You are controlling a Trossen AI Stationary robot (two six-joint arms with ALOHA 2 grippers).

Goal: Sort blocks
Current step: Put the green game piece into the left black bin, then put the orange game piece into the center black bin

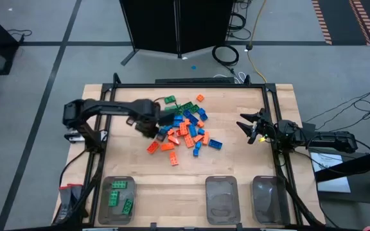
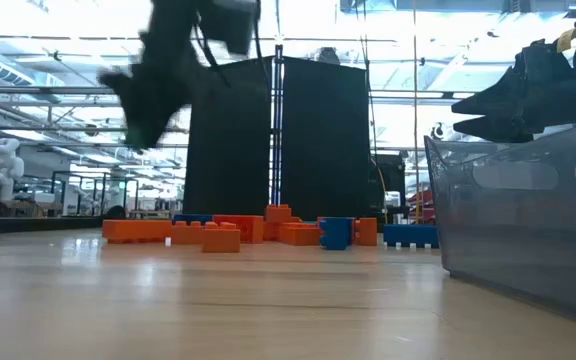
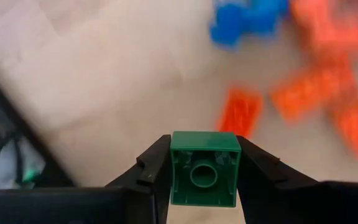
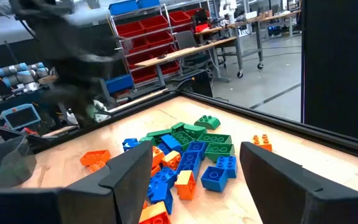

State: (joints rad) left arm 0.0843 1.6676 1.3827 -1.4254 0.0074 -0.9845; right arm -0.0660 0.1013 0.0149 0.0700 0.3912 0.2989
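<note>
Left end effector (image 3: 205, 177) of mine is clamped on a green block (image 3: 204, 168), lifted above the surface (image 1: 236, 163) at the nine o'clock edge of the pile of blocks (image 1: 186, 128). From there, the clear tray (image 1: 116, 199) already holding green blocks lies toward seven o'clock, so I judge the carry runs that way; this arm is nearest it. Right end effector (image 1: 250, 126) of mine waits at three o'clock, fingers apart and empty, facing the pile.
</note>
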